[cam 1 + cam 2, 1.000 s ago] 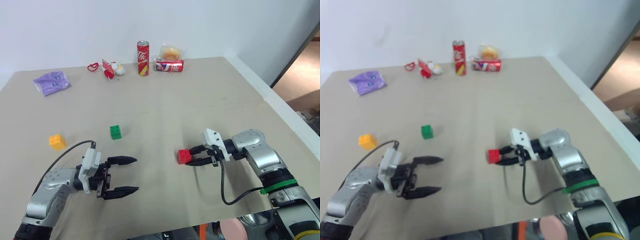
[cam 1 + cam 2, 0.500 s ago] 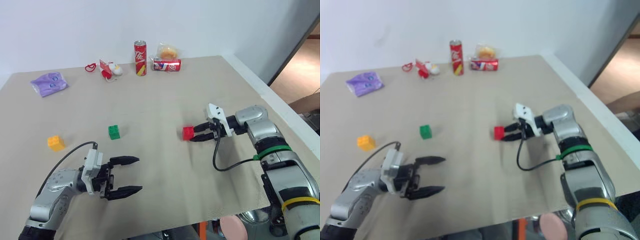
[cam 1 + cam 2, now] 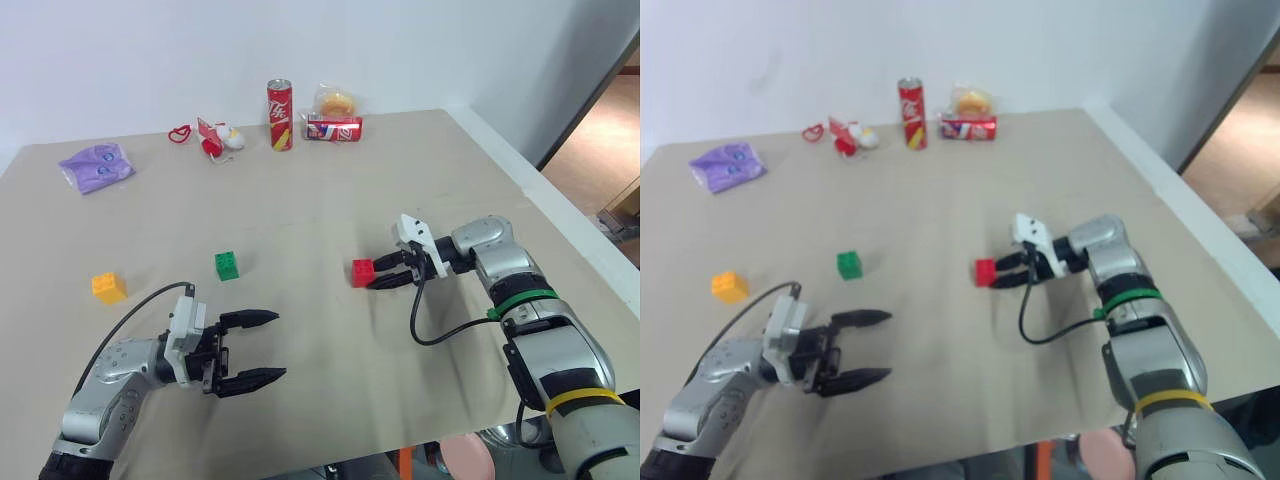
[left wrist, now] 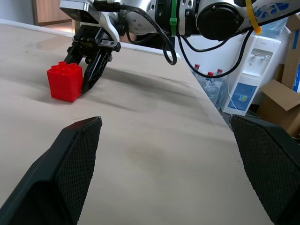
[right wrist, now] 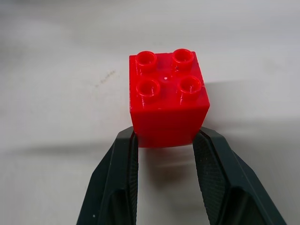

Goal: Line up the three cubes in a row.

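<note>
The row is not yet formed. The right pincer (image 3: 383, 277) is clamped on the small red plastic studded cube (image 3: 363, 273), its two black fingertips pinching opposite side faces at the cube's near edge; from the left wrist view the cube's base looks to be on or just above the pale beige bench (image 3: 320, 220), and I cannot tell which. The small green plastic studded cube (image 3: 227, 265) sits well beyond the red one, further out along the line this pincer points, at about the same depth on the bench. The small yellow-orange plastic studded cube (image 3: 109, 287) lies further out again, slightly nearer the robot than the green one.

The left pincer (image 3: 255, 346) is spread wide and holds nothing; it hovers low over the bench, with the green cube beyond its upper fingertip and the yellow-orange cube behind its wrist, to the outside.

By my reading, one cube is in hand and none is placed: the red one has to be brought close to the green, and the yellow-orange one nudged into the same line.

The red cube stands upright, its four studs facing up. It is nearly as wide as it is tall, so it has no marked long axis; its side faces sit roughly square to the pincer's fingers
</note>
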